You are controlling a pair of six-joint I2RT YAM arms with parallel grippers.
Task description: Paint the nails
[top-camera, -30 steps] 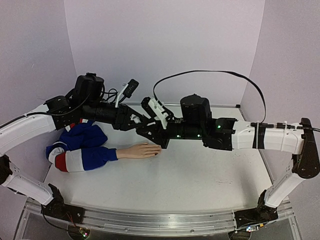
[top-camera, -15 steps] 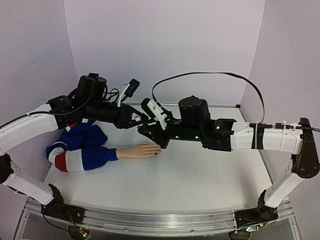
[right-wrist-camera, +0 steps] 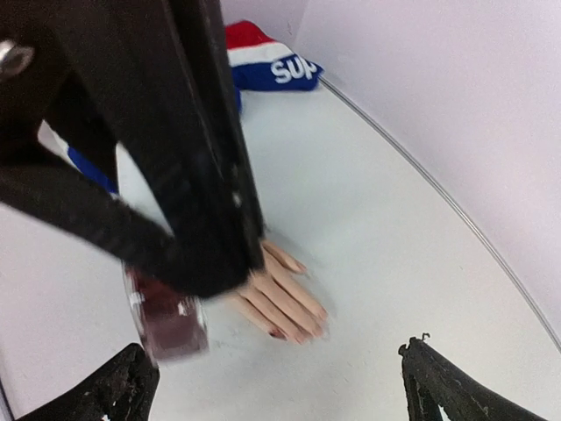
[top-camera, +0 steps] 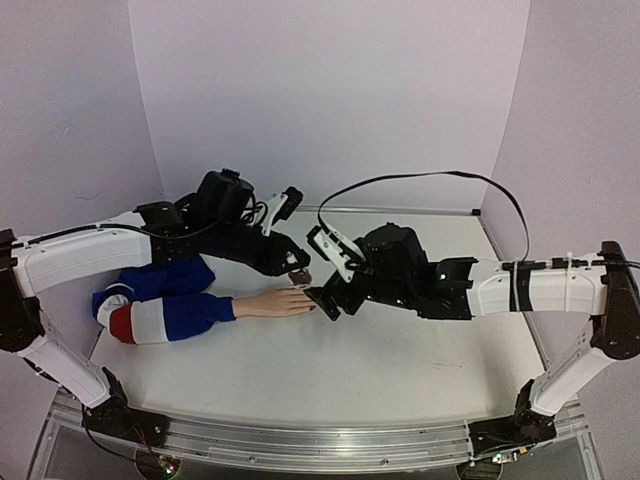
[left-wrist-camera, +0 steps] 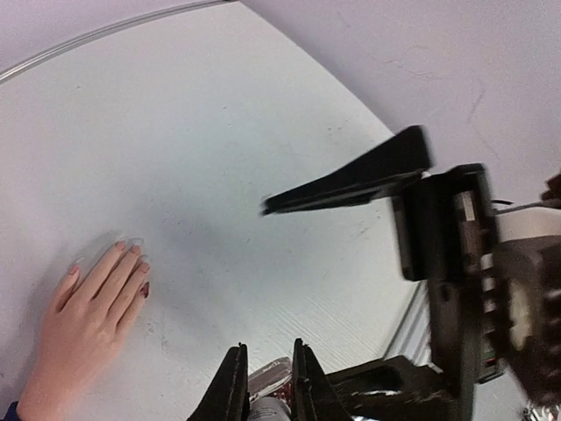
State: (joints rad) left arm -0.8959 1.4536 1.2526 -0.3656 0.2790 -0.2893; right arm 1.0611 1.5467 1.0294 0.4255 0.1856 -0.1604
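A peach mannequin hand point(top-camera: 280, 302) lies flat on the table in a blue, white and red striped sleeve point(top-camera: 160, 302). Its nails point(left-wrist-camera: 131, 252) are at the fingertips, and one nail point(right-wrist-camera: 278, 333) is dark red. My left gripper point(top-camera: 298, 274) hovers just past those fingertips, shut on a small bottle of dark red polish point(right-wrist-camera: 166, 320). The bottle point(left-wrist-camera: 270, 381) shows between the left gripper's fingers point(left-wrist-camera: 302, 386). My right gripper point(top-camera: 322, 297) sits close to the right of the bottle, open wide with nothing between its fingertips point(right-wrist-camera: 438, 386).
White table point(top-camera: 380, 360) enclosed by pale lilac walls on three sides. The two arms nearly touch above the hand. The sleeve bunches at the left wall. A black cable point(top-camera: 450, 180) arcs above the right arm.
The right gripper has opened and dropped lower. The left gripper has closed and swung right and down, carrying the bottle to just past the hand's fingertips.
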